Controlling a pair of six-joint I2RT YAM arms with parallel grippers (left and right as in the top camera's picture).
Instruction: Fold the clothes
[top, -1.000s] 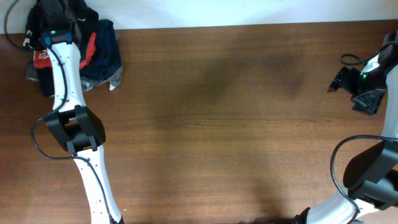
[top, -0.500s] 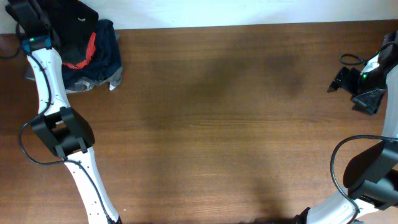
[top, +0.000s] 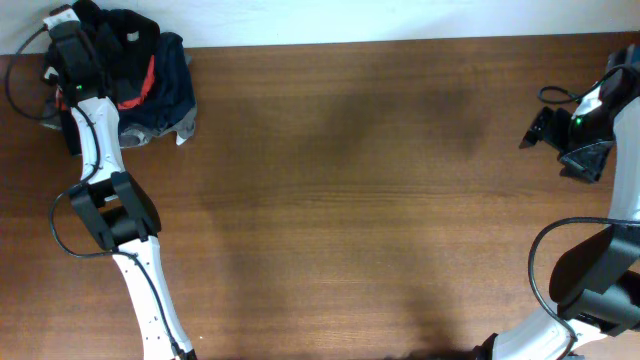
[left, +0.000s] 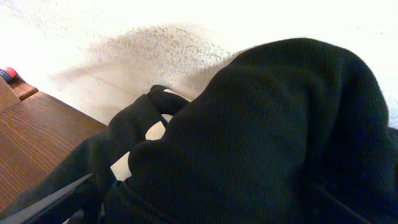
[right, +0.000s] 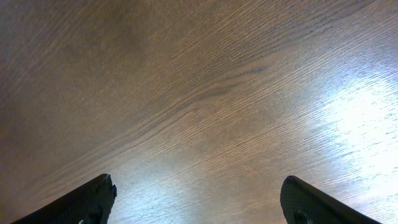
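The clothes, a black T-shirt with a small white mark, lie on top of a garment pile at the table's far left corner. In the left wrist view its black knit fabric fills the frame as a mound. My left gripper is at the pile's left side, and its jaws stand wide open with the fabric bulging between them. One left finger shows at the bottom left. My right gripper hovers open over bare wood at the far right edge, and nothing is between its fingertips.
Under the black shirt lie a navy garment, a red one and a grey one. White patches show on dark cloth below the mound. A white wall stands behind the pile. The wooden table spreads between the arms.
My left wrist swung left off the pile, then came back over it, and its jaws widened. The black shirt has shifted and bunched. The right arm has barely moved.
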